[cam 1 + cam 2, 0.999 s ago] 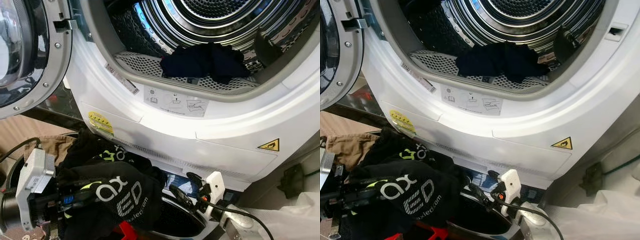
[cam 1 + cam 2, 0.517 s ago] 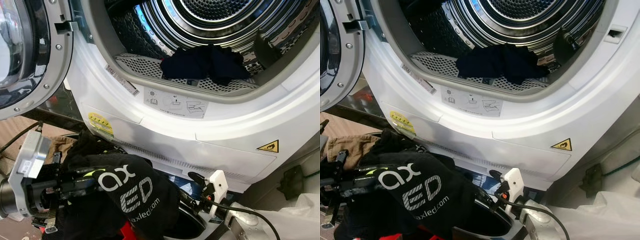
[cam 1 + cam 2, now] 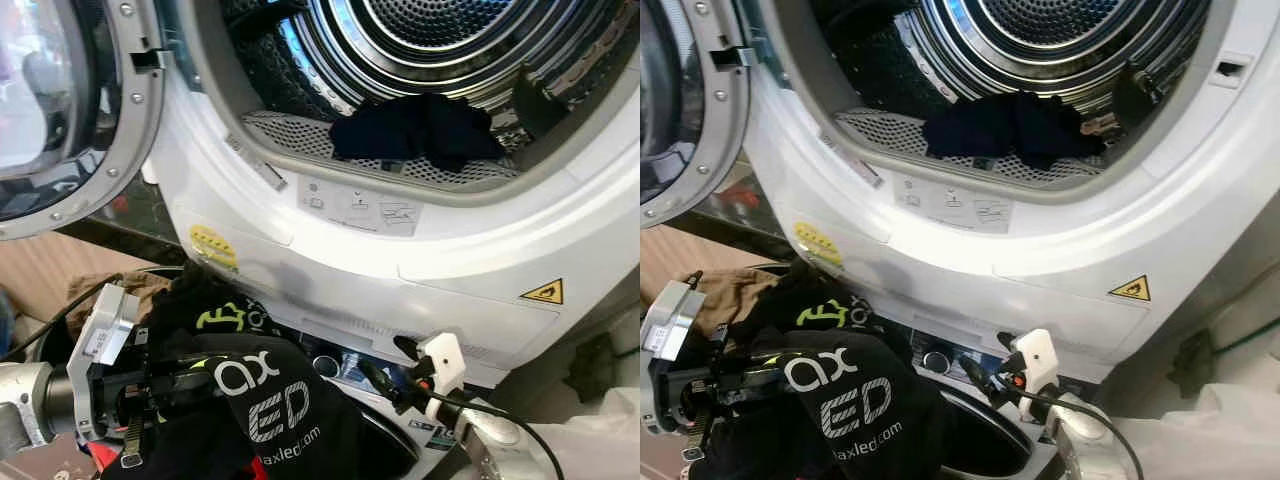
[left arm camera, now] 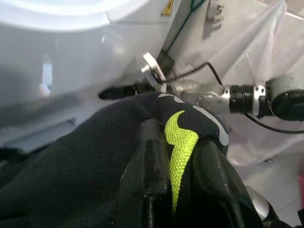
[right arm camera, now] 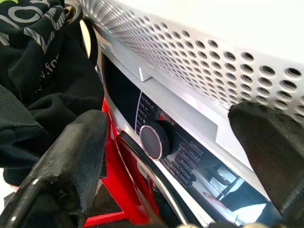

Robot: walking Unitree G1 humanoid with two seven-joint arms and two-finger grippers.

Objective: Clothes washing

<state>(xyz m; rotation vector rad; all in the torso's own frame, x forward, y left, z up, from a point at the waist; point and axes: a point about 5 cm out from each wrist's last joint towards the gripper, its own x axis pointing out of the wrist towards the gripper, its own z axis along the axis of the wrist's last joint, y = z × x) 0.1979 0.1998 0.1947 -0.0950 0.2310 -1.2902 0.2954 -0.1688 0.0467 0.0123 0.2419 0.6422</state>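
A black garment (image 3: 262, 412) with white lettering and neon-green marks hangs low in front of the machine. My left gripper (image 4: 179, 176) is shut on it, and a neon strip sits between the black fingers (image 4: 153, 164). A dark navy garment (image 3: 418, 128) lies inside the drum (image 3: 300, 130) at the front lip of the opening, higher up. My right gripper (image 3: 388, 365) is open at the lower right of the black garment. In its wrist view it points at a control knob (image 5: 154, 141) on a lower machine, holding nothing.
The round door (image 3: 62, 110) stands swung open at the left. A beige cloth (image 3: 95, 292) lies at the lower left behind my left wrist. Something red (image 5: 118, 192) sits below the lower machine's panel. White plastic sheeting (image 3: 600, 432) covers the lower right.
My left gripper with the black garment has shifted slightly right, closer under the drum opening. The view has shifted a little. The right gripper has hardly moved.
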